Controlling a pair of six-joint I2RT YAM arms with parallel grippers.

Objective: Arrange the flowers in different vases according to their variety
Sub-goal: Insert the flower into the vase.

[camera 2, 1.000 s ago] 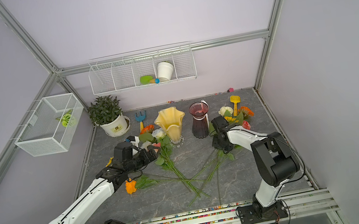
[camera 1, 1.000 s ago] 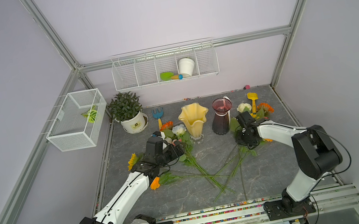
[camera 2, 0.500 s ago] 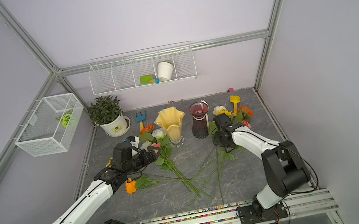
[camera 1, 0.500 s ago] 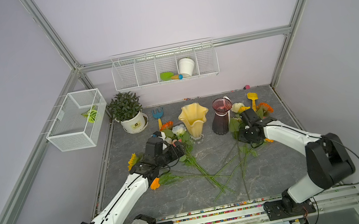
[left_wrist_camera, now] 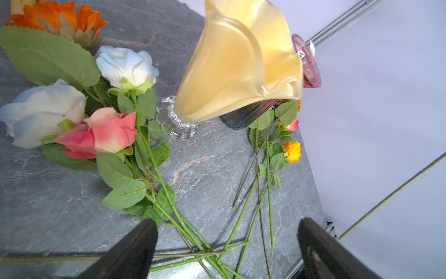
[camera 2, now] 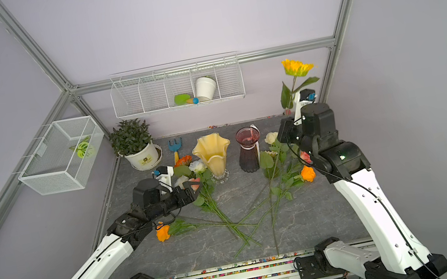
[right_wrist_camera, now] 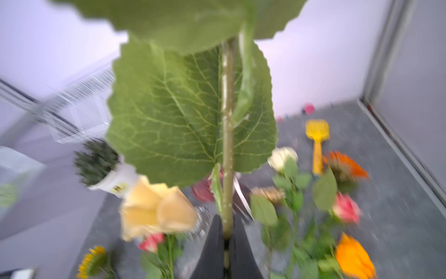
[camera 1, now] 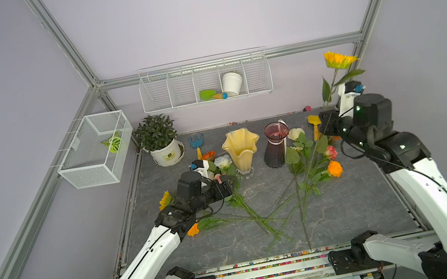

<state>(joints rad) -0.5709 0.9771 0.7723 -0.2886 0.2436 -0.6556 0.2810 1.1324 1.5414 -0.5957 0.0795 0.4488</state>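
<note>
Right claw (right_wrist_camera: 226, 224) clenched on a sunflower (camera 1: 338, 59) stem, bloom held high, far right of the yellow vase (camera 1: 240, 146) | left claw (left_wrist_camera: 226, 227) spread wide over roses (left_wrist_camera: 106, 132) lying just left of that vase | purple vase (camera 1: 277, 144) just right of it | wall rack (camera 1: 209, 99) behind it holds a white pot (camera 1: 232, 82)

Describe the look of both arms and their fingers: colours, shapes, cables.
The left arm and right arm have smooth white link shells, chunky black joint housings and black bases, with a thin black cable running along each. Small green lights glow on the right arm's joints. The left fingers and right fingers are plain matte black tapering wedges.
</note>
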